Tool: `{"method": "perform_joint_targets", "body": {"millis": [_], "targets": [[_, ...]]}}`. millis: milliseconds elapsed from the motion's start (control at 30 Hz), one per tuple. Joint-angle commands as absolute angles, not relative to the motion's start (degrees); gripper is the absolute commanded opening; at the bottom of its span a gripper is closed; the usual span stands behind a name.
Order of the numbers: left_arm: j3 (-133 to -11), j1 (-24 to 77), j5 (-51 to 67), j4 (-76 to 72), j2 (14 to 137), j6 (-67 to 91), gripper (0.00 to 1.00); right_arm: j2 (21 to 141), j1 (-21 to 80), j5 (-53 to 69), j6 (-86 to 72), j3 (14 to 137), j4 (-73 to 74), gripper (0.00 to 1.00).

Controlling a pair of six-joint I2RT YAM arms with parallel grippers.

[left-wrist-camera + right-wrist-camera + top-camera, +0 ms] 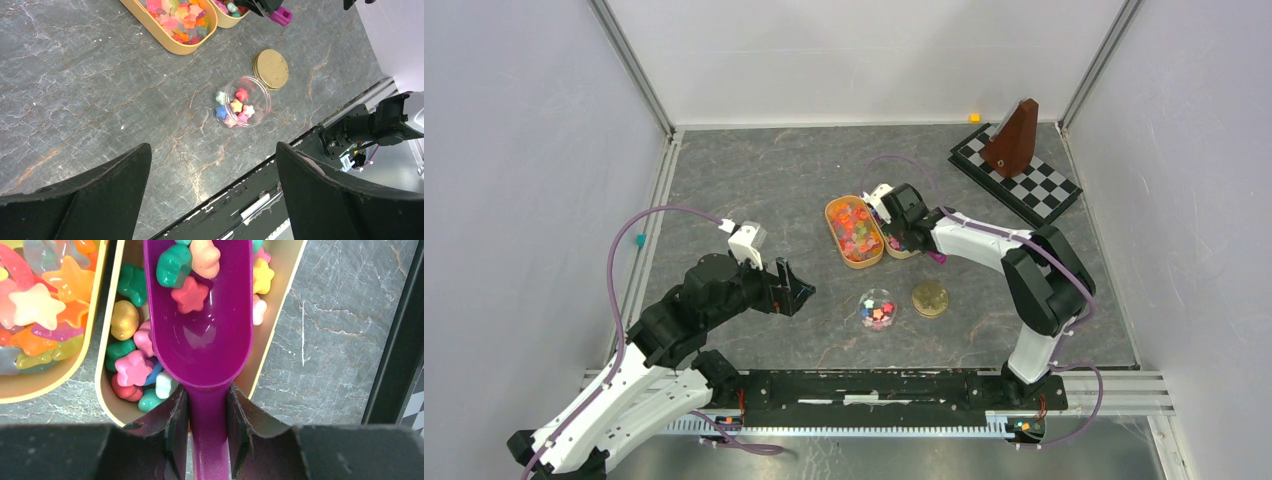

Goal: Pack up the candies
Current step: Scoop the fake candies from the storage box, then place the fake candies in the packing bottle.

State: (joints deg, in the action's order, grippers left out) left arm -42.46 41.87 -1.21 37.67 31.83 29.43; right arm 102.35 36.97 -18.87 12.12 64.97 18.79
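My right gripper is shut on the handle of the purple scoop, held over a small tan tray of mixed candies. At least four candies lie in the scoop's bowl. In the top view the right gripper is at the smaller tray, next to a larger tan tray of candies. A clear jar on the table holds several star candies; its gold lid lies beside it. My left gripper is open and empty, left of the jar.
A checkered board with a brown wedge-shaped block stands at the back right. A black rail runs along the near table edge. Grey walls close in the sides and back.
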Motion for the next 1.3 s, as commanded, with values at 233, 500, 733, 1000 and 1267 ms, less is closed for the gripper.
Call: {"method": "perform_joint_targets", "body": {"millis": [233, 500, 733, 1000, 1267], "targets": [[-42.55, 41.74, -1.7, 37.3, 31.74, 26.98, 1.0, 92.64, 34.87, -17.23, 10.63, 58.42, 11.42, 0.0], [-42.49, 41.75, -1.56, 37.35, 31.09, 27.49, 1.0, 86.49, 34.54, -16.54, 10.96, 55.22, 11.01, 0.0], [-42.9, 41.75, -1.49, 37.26, 31.2, 28.36, 1.0, 78.01, 34.54, -13.35, 12.63, 52.11, 12.49, 0.0], [-44.01, 41.75, -2.18, 35.39, 31.66, 29.88, 1.0, 68.78, 34.64, -4.48, 11.79, 49.04, 14.58, 0.0], [-49.09, 41.79, 2.78, 34.81, 35.55, 29.08, 1.0, 57.74, 36.34, 6.82, 13.93, 45.44, 16.31, 0.0]]}}
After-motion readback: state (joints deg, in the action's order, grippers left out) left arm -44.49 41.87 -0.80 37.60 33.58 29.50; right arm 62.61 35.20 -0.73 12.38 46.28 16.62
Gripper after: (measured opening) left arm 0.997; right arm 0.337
